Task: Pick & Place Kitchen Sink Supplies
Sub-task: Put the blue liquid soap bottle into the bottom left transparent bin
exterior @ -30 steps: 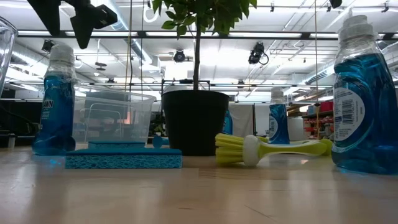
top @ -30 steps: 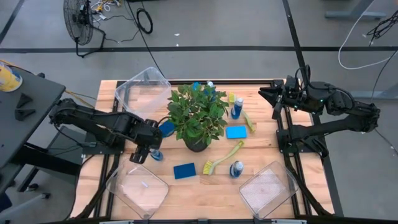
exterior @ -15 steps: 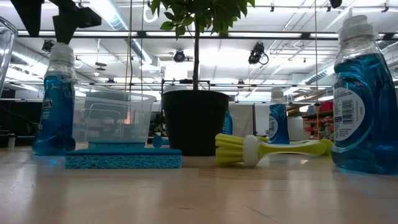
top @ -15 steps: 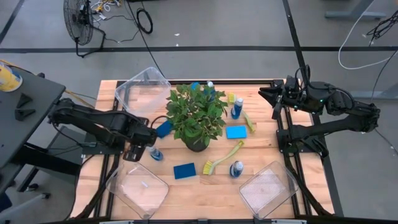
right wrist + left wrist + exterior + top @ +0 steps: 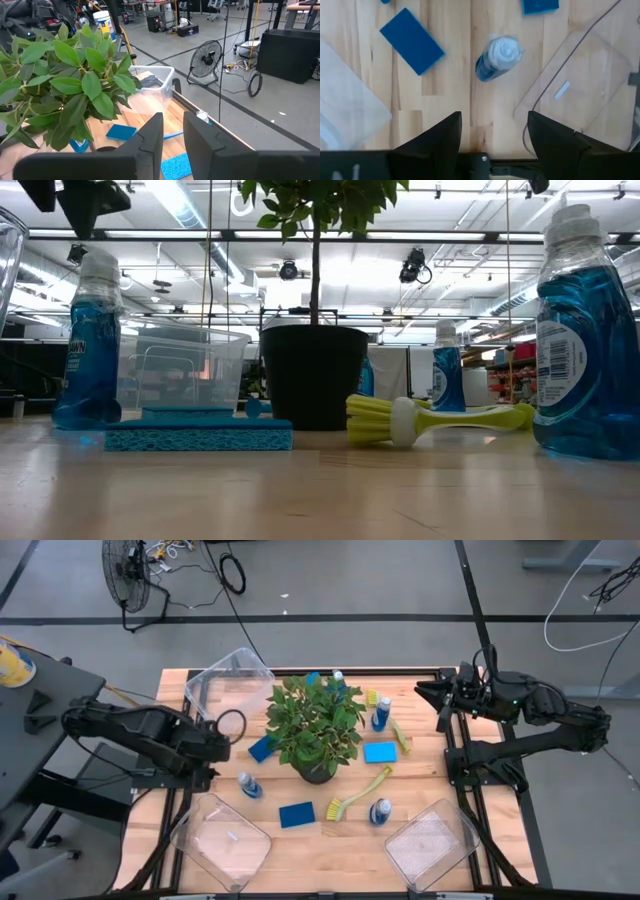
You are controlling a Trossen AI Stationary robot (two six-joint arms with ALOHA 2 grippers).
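Fingers of the left gripper (image 5: 492, 125) stand apart and empty above a bottle (image 5: 498, 58) upright on the table (image 5: 420, 775). Right gripper (image 5: 172, 132), nearly closed and empty, waits at the far right edge. Bins (image 5: 222, 843) hold nothing; every bottle, sponge (image 5: 297, 814) and brush (image 5: 358, 793) remains out.

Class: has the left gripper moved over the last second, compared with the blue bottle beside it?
Yes. The left gripper, open and empty, has pulled back from above the blue bottle toward the table's left edge.

No text is readable; the labels on the blue bottles (image 5: 90, 355) are illegible.
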